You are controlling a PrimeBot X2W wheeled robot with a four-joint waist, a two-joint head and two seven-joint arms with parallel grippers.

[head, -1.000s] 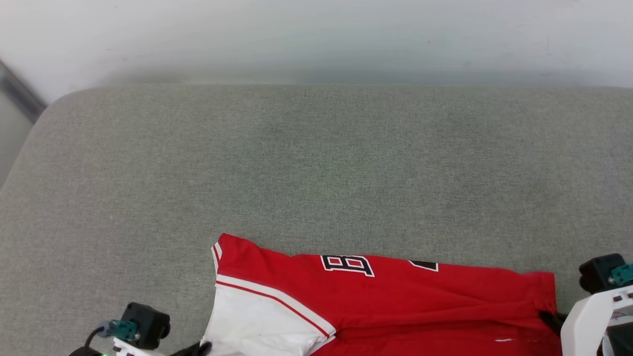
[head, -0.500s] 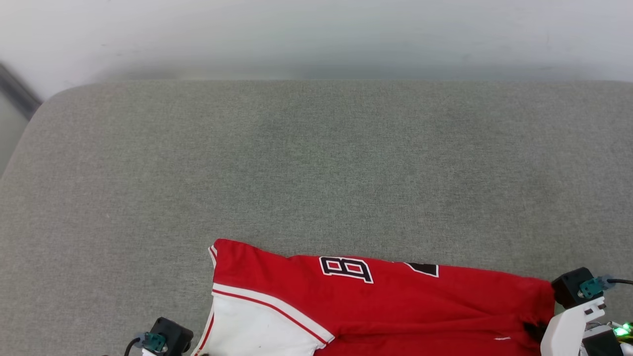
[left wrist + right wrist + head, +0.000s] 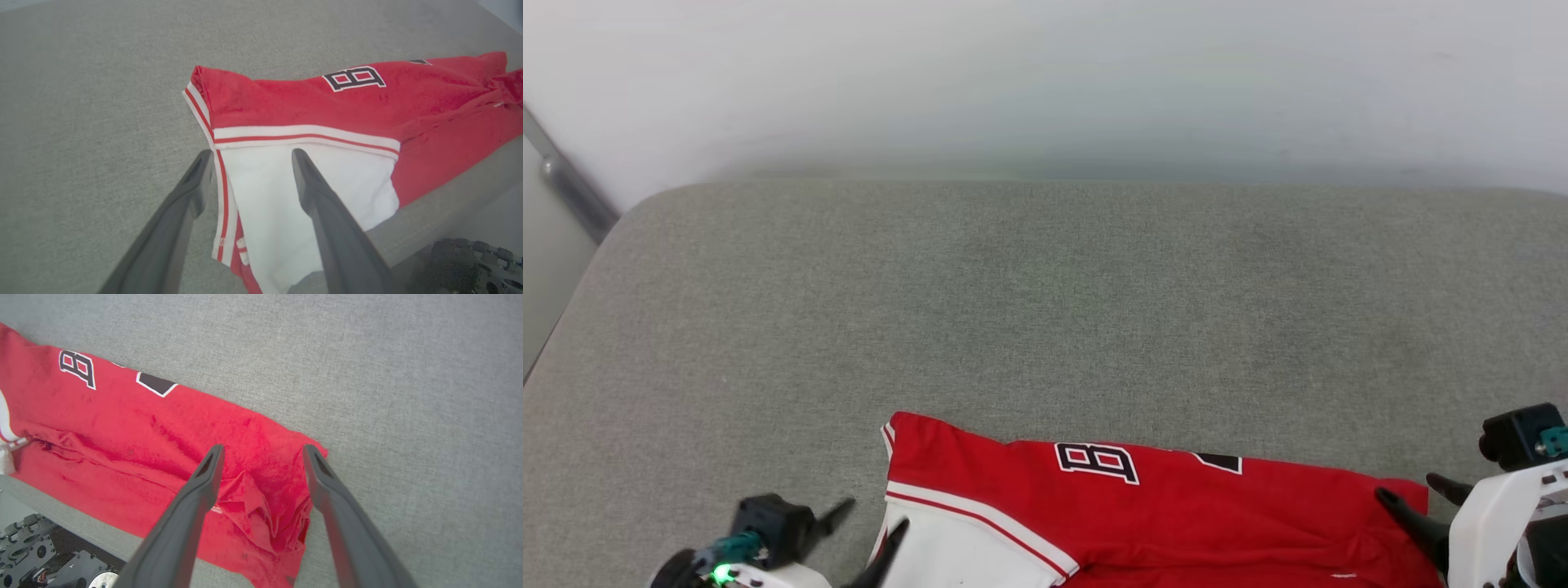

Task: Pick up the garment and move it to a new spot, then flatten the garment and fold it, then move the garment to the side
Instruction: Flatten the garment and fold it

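— Where is the garment (image 3: 1160, 514)?
— At six o'clock in the head view. It lies on the near edge of the grey cushion (image 3: 1045, 310), with the red body stretched toward four o'clock, the white sleeve toward seven, and the black letters facing up.
— And the left gripper (image 3: 877, 513)?
— At seven o'clock, fingers spread wide on either side of the sleeve's striped trim. It pinches nothing.
— The right gripper (image 3: 1405, 485)?
— At four o'clock, also spread apart, over the crumpled red corner. Whether its tips touch the cloth, I cannot tell.
— Behind?
— A pale wall (image 3: 1045, 82) at twelve.
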